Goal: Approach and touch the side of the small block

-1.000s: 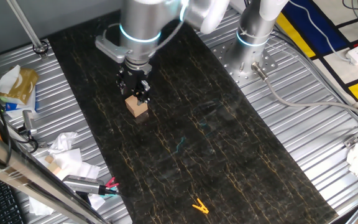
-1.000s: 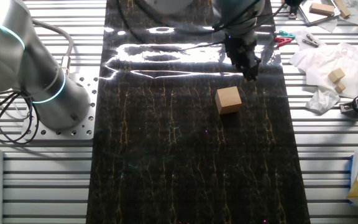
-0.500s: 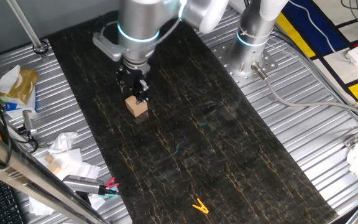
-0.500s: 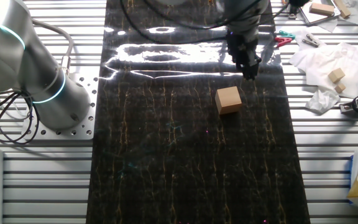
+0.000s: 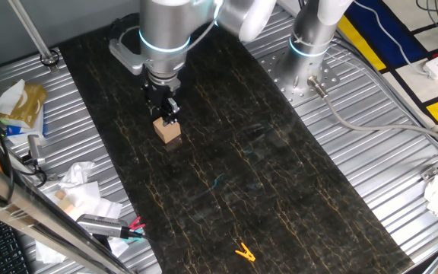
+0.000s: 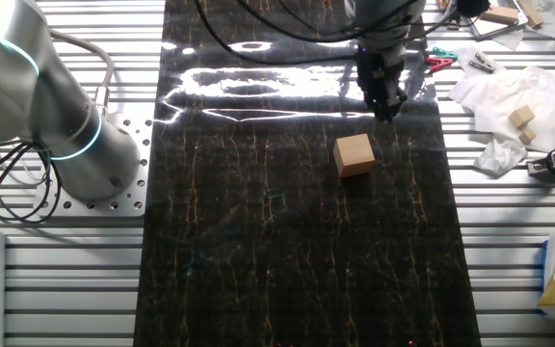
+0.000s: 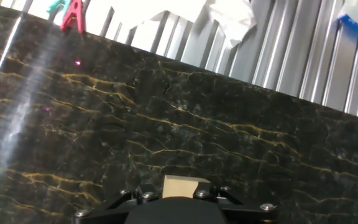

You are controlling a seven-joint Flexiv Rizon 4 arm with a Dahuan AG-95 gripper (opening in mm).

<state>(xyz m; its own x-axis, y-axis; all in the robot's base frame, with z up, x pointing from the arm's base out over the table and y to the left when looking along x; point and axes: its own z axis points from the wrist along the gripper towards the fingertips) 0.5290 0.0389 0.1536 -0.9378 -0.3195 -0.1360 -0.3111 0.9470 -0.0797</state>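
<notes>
The small block [image 5: 168,131] sits on the dark marbled mat [image 5: 249,175] that covers the middle of the bench [image 5: 371,160]. In one fixed view it is in the upper left part of the mat, and the gripper [image 5: 165,109] hangs over it at about 11 o'clock from the block, with its black tip very near the block's top far edge. From this side I cannot tell if the tip touches the wood or not.

In the other fixed view the block [image 6: 355,154] lies at about 7 o'clock from the gripper [image 6: 383,96], and a strip of bare mat shows between them, so here they look apart.

In the hand view only the top part of the block [image 7: 185,185] is visible, at 6 o'clock in the picture, just behind the black body of the tool. How wide the fingers stand is not visible in any view, and nothing seems to be held.

A red clip [image 7: 74,15] lies at the far edge of the mat, near crumpled white paper [image 6: 504,92]. A small yellow clip [image 5: 243,252] lies on the mat well apart from the block.
</notes>
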